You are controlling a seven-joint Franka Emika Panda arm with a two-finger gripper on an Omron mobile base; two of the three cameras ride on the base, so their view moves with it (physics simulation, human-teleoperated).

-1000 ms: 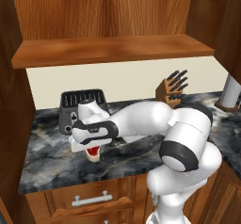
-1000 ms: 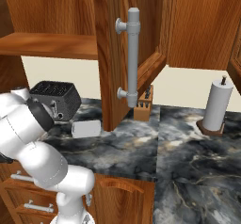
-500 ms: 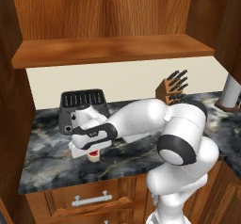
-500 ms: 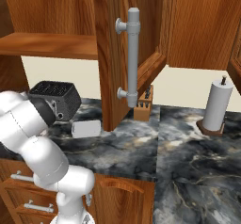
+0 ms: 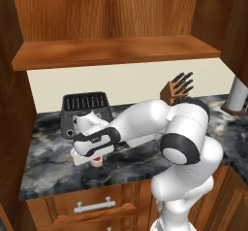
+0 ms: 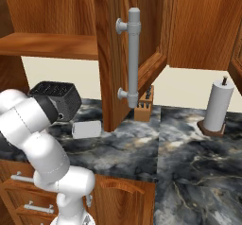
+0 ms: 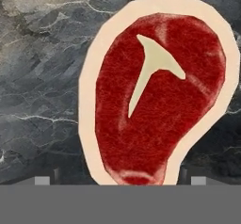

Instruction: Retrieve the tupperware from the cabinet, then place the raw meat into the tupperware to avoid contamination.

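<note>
Our gripper [image 7: 120, 178] hangs straight over the raw meat [image 7: 157, 93], its jaws spread as wide as they go, one finger tip [image 7: 43, 180] on each side of the steak's narrow end and nothing yet between them. The meat lies flat on the dark marble counter [image 7: 42, 91], near its front edge. We judge it light, soft and limp, probably slick on its surface, so we would close across the narrow lower part, pads on the pale fat rim on both flanks, low enough that it does not slide out or fold. From the left base view our hand [image 5: 92, 145] covers most of the steak, just in front of the toaster [image 5: 86, 109]. Farther along the counter the tupperware [image 6: 86, 129] rests beside the open cabinet [image 6: 111, 54] door, apart from the meat.
</note>
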